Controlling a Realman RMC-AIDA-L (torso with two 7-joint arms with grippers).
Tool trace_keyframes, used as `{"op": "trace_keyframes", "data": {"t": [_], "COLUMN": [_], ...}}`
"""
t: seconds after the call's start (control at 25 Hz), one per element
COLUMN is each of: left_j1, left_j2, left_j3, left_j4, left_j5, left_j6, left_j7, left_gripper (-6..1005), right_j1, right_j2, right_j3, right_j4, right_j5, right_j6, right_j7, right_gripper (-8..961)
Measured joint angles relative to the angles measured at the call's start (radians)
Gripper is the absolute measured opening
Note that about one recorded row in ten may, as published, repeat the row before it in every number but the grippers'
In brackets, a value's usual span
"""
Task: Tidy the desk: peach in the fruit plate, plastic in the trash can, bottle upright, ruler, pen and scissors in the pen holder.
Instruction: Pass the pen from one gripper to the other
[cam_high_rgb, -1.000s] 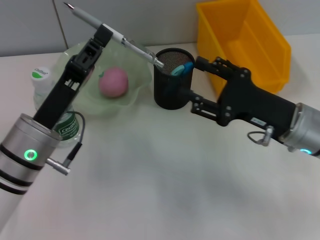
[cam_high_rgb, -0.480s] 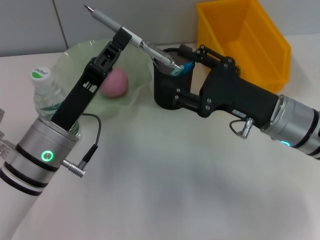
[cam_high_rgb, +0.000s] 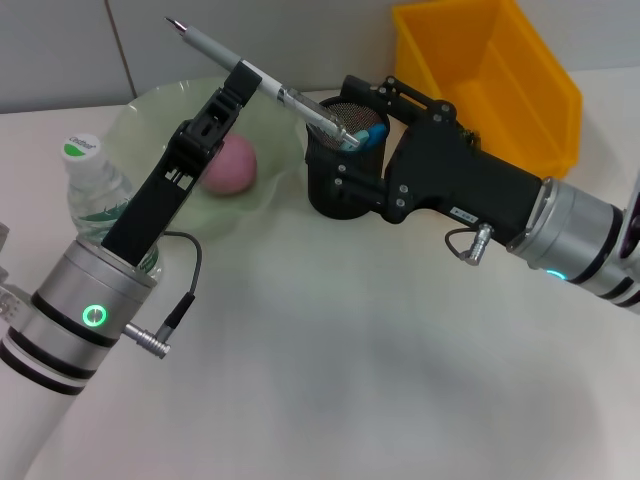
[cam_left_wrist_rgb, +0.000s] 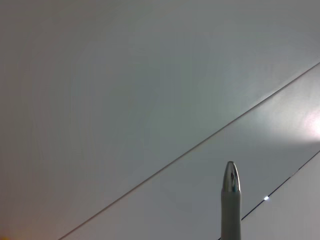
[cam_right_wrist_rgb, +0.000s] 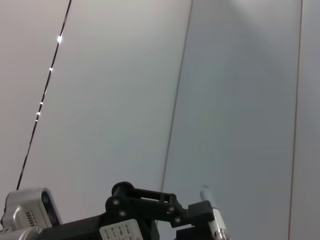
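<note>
Holding the pen (cam_high_rgb: 262, 85) mid-barrel, the left gripper (cam_high_rgb: 240, 82) is clamped on it and hangs over the rim of the fruit plate (cam_high_rgb: 150, 105), pen tilted, writing tip up and away, chrome end toward the right gripper, well above the pen holder (cam_high_rgb: 343, 165). Pen looks light, stiff and slick, a smooth thin barrel, so it could likely pivot or slide in a two-finger pinch; a grip near the middle, as now, seems the safest spot, leaving the lower end free to enter the cup. Right gripper (cam_high_rgb: 365, 140) is at the pen holder, fingers spread wide; cannot tell whether it is actually squeezing it. The mesh cup is light and probably tips easily. Something blue already stands inside it. Peach (cam_high_rgb: 228, 165) lies in the fruit plate, bottle (cam_high_rgb: 96, 195) stands upright beside the left arm, yellow bin (cam_high_rgb: 490, 75) is behind the right arm. Left wrist view shows only the pen tip against the wall.
</note>
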Motion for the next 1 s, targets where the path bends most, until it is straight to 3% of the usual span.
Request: {"op": "trace_keyframes", "data": {"t": [0.36, 0.76, 1.0], "left_j1": [0.0, -0.001, -0.002], "left_j2": [0.0, 0.0, 0.0], "left_j3": [-0.001, -0.001, -0.001], "left_j4": [-0.012, -0.013, -0.013], "left_j5": [0.006, 0.012, 0.013], "left_j6": [0.0, 0.0, 0.0], "left_j7": [0.007, 0.01, 0.009], "left_gripper": [133, 138, 144], "right_j1": [0.012, 0.012, 0.011], "right_j2": [0.002, 0.002, 0.002], "right_j3": [0.016, 0.036, 0.036], "right_j4": [0.035, 0.081, 0.082], "right_j5": [0.004, 0.006, 0.006], "right_j6": [0.007, 0.007, 0.005], "right_j7": [-0.02, -0.097, -0.098], "right_gripper": [700, 496, 247]}}
